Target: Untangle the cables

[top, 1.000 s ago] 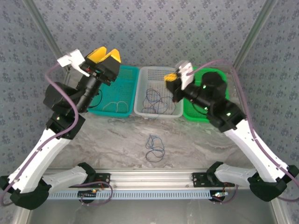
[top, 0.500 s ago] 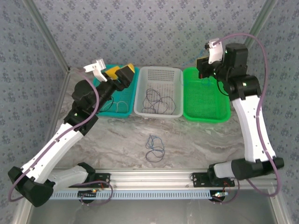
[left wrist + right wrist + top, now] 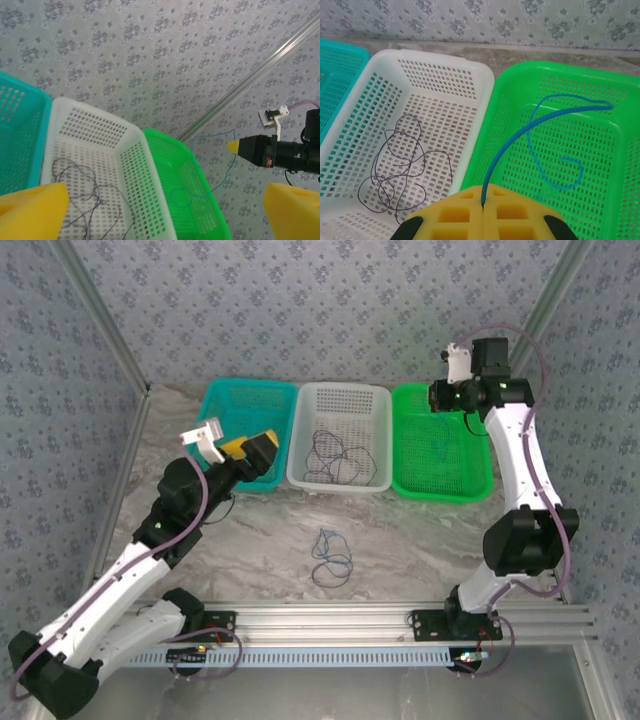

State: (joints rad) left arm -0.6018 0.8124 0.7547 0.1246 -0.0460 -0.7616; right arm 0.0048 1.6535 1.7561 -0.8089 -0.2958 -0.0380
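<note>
My right gripper [image 3: 482, 204] is shut on a thin blue cable [image 3: 546, 119], which arcs up from between the yellow fingers and curls down into the green basket [image 3: 510, 90]. From the top, that gripper [image 3: 435, 398] hangs high over the green basket's [image 3: 478, 485] back edge. A tangle of dark cables [image 3: 400, 165] lies in the white basket [image 3: 340, 398]. More blue and dark loops [image 3: 331, 558] rest on the marble table. My left gripper [image 3: 252, 447] is open and holds nothing, at the teal basket's [image 3: 225, 400] near right corner. The blue cable [image 3: 226, 172] dangles in the left wrist view.
The three baskets stand side by side along the back wall, teal, white, green. Patterned walls close in the back and sides, with metal posts in the corners. A metal rail [image 3: 330, 625] runs along the near edge between the arm bases.
The right arm swung from over the white basket down and right, carrying the blue cable over the green basket. The left arm dropped.
</note>
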